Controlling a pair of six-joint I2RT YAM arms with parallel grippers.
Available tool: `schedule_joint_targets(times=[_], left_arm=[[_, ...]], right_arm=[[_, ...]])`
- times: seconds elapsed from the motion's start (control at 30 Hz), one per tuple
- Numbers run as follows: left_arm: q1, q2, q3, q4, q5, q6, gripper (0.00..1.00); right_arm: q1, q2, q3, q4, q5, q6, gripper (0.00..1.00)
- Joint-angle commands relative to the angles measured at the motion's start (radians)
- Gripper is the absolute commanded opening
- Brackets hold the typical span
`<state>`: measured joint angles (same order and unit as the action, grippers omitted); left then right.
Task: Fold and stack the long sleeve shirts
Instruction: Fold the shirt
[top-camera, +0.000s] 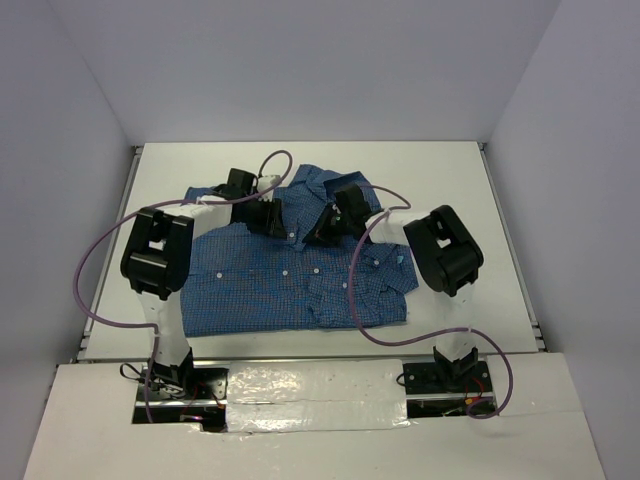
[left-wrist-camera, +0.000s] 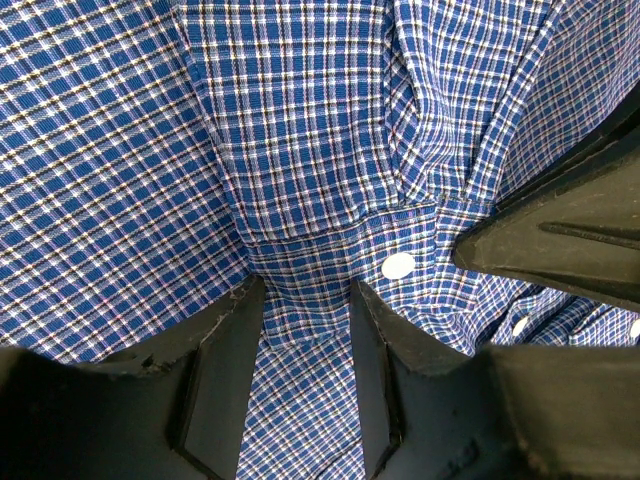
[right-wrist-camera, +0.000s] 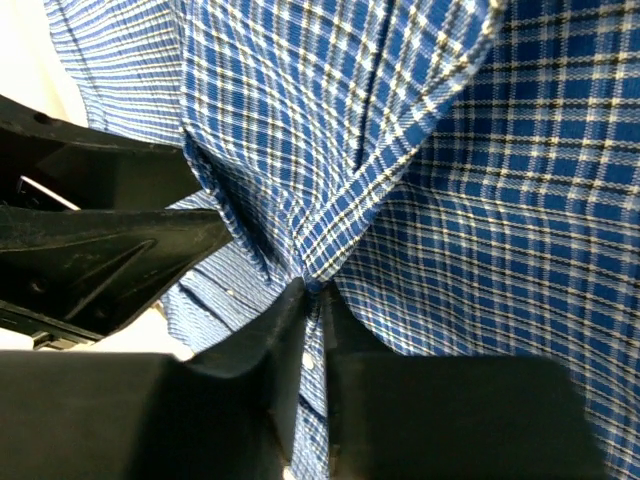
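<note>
**Both claws engaged at the cuff end of a sleeve**

The long sleeve shirt (top-camera: 290, 280) lies spread on the worktop (top-camera: 450, 180), with its collar (top-camera: 318, 183) at the right side. The right claw (right-wrist-camera: 312, 320) is pinched tight on a raised peak of cloth, which I judge to be a lifting hold for a fold. The left claw (left-wrist-camera: 305, 375) stands narrow astride a sleeve cuff beside a white button (left-wrist-camera: 398, 266). Whether it actually clamps the cuff cannot be told. From above the collar is partly covered.

shirt (top-camera: 280, 285) is matt woven checked cloth; buttons (left-wrist-camera: 398, 266) glossy white plastic.
</note>
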<state>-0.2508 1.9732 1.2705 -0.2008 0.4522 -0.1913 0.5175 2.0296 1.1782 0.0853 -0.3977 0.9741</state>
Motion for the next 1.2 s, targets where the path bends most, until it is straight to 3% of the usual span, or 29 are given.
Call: schedule_joint_targets(times=[0.0, 0.13, 0.33, 0.43, 0.5, 0.53, 0.67, 0.7, 0.87, 1.07, 1.17], left_arm=[[-0.004, 0.013, 0.009, 0.012, 0.019, -0.005, 0.52], [-0.004, 0.000, 0.023, -0.017, 0.026, 0.029, 0.52], [-0.004, -0.097, 0.076, -0.129, 0.094, 0.283, 0.60], [-0.004, -0.178, 0.108, -0.218, 0.183, 0.533, 0.69], [-0.008, -0.249, 0.106, -0.293, 0.246, 0.792, 0.74], [-0.016, -0.295, 0.084, -0.311, 0.252, 0.970, 0.74], [-0.045, -0.387, 0.011, -0.324, 0.198, 1.263, 0.87], [-0.051, -0.402, -0.006, -0.274, 0.186, 1.273, 0.99], [-0.065, -0.474, -0.088, -0.129, 0.061, 1.109, 0.99], [-0.053, -0.663, -0.268, 0.033, -0.027, 0.692, 0.99], [-0.148, -0.749, -0.404, 0.132, -0.183, 0.593, 0.99]], right_arm=[[0.010, 0.006, 0.020, 0.050, -0.009, 0.002, 0.12], [0.009, -0.014, 0.021, 0.056, -0.021, -0.015, 0.01], [-0.005, -0.121, 0.018, 0.010, -0.050, -0.087, 0.00], [-0.007, -0.193, 0.015, -0.036, -0.095, -0.118, 0.00], [-0.008, -0.216, 0.000, -0.039, -0.121, -0.120, 0.00], [-0.008, -0.235, -0.008, -0.030, -0.131, -0.108, 0.00], [-0.010, -0.264, -0.032, 0.008, -0.155, -0.061, 0.00], [-0.010, -0.272, -0.037, 0.030, -0.150, -0.052, 0.00], [-0.010, -0.272, -0.029, 0.073, -0.127, 0.026, 0.00], [-0.007, -0.252, -0.029, 0.149, -0.099, 0.139, 0.00], [-0.002, -0.256, -0.035, 0.154, -0.079, 0.155, 0.00]])
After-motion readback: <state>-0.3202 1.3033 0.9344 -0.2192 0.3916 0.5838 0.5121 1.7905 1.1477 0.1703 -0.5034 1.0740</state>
